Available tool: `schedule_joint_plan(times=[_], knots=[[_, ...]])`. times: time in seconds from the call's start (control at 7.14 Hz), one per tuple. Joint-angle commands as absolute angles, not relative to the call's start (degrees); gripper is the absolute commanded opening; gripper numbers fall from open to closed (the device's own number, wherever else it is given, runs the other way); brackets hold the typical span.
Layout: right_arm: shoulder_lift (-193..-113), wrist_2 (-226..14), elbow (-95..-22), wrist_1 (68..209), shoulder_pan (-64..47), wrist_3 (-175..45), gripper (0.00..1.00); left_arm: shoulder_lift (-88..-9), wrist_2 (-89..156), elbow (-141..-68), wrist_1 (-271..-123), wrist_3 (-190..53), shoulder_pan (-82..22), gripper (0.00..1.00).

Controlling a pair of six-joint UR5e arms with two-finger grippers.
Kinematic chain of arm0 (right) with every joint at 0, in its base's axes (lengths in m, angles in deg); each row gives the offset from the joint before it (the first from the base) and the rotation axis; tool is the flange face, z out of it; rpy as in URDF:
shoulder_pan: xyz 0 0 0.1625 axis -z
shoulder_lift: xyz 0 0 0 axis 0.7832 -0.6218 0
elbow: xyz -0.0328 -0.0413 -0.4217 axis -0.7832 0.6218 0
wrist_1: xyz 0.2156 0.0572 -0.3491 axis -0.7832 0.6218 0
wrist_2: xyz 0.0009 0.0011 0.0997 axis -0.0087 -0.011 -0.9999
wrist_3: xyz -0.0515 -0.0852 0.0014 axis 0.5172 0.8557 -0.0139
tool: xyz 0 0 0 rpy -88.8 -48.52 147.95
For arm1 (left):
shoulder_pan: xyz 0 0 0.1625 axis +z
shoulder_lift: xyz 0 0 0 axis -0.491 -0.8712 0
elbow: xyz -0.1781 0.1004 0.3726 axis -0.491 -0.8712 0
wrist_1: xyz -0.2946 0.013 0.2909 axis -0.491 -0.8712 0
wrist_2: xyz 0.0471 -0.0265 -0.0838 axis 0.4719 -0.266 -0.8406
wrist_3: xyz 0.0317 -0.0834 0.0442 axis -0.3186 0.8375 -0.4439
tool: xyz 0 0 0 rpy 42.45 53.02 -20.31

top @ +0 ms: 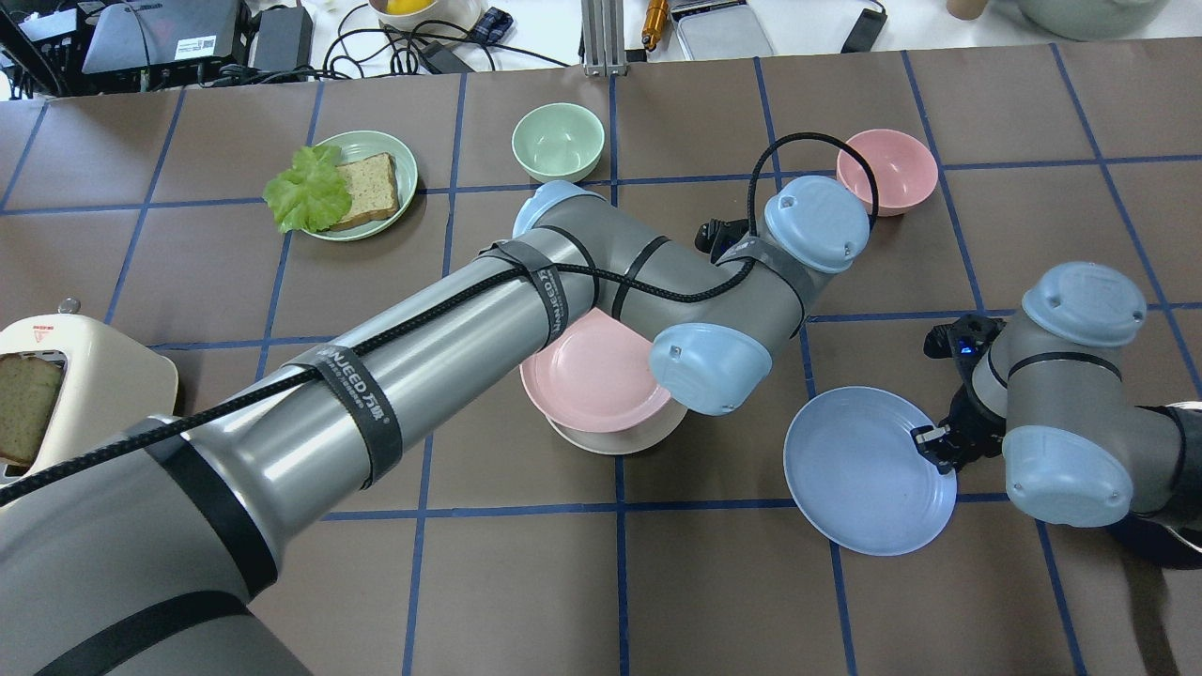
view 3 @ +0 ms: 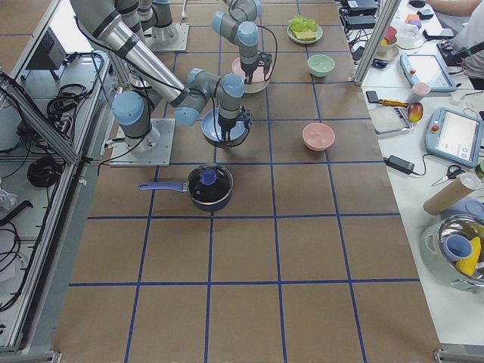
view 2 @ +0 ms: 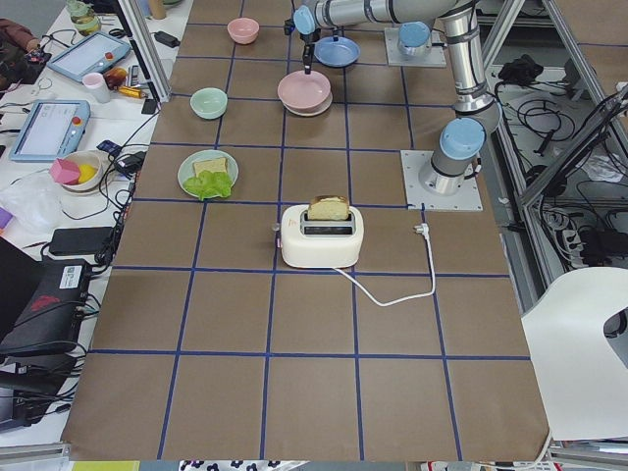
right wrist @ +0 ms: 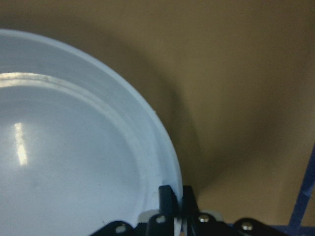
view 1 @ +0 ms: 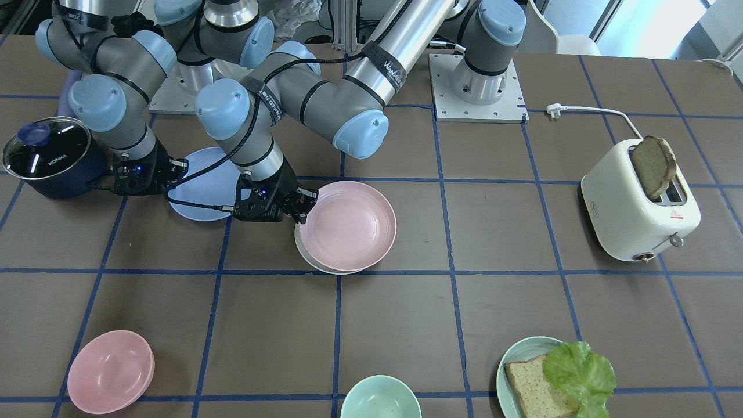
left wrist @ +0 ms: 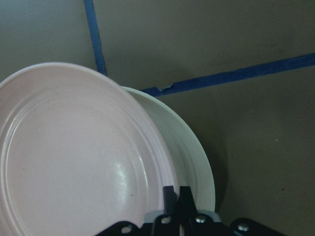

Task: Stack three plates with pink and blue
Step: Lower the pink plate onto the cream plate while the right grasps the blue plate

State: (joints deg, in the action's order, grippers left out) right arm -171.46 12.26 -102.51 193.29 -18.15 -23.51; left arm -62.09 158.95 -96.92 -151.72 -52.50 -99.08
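The left claw (left wrist: 177,191) pinches the near rim of the pink plate (left wrist: 74,157), with its two fingers drawn close on either side of the rim. The pink plate is held above the cream-white plate (left wrist: 189,157). It is offset, so a crescent of the cream-white rim shows along one side. This pair is near the middle of the tabletop (view 1: 522,302), beside a crossing of blue tape lines.

The right claw (right wrist: 176,194) pinches the rim of the light blue plate (right wrist: 64,162), with its fingers nearly together on the rim. The light blue plate is apart from the pair, on the robot's right side. A dark shadow falls under its edge. The plate rests on the tabletop.
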Motion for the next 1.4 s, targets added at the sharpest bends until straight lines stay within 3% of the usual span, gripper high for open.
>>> schedule_joint_plan(times=[0.0, 1.26], knots=[[-171.56, 12.4, -101.9, 193.82, -18.15, -23.29, 0.0, -62.41, 158.82, -96.96, -152.92, -49.5, -99.35, 0.0], [-168.5, 14.68, -85.56, 182.41, -18.23, -23.29, 0.0, -65.92, 158.65, -94.24, -152.13, -49.32, -99.27, 0.0]])
